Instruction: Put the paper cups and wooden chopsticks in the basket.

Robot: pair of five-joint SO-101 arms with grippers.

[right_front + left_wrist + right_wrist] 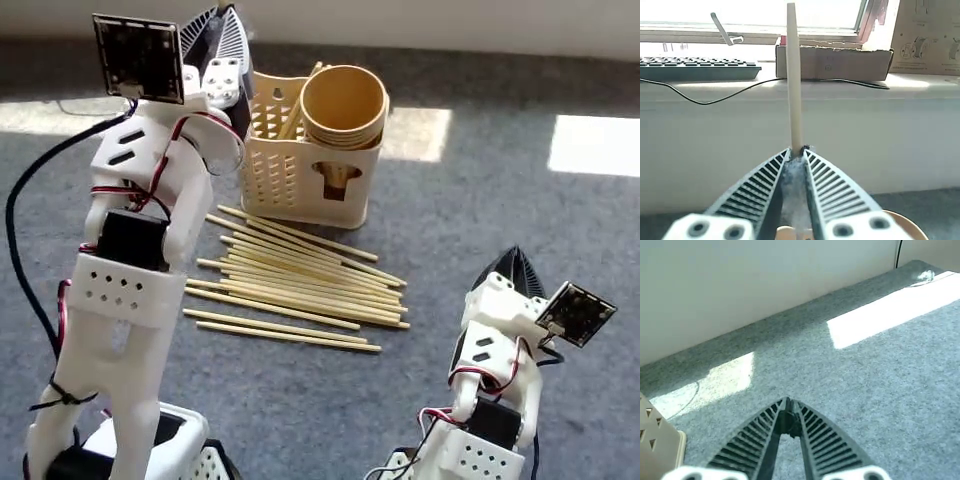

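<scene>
Pinched a pale wooden chopstick (794, 75) in the left jaws, raised just beside the cream slotted plastic basket (290, 175) of stacked tan paper cups (343, 100), presumably to drop in; held right jaws shut, empty, aside

an office or small lab workroom, by the look of it. a black computer keyboard (697, 67) sits on a white ledge (790, 90) under a window (740, 10) with a metal handle (725, 30). a black cable (700, 100) trails over the ledge edge, and an open cardboard box (840, 62) stands beside the keyboard. the work surface (480, 200) is grey carpet-like felt against a plain white wall (740, 290), with a white robot arm with bare wiring (130, 290) on it.
</scene>
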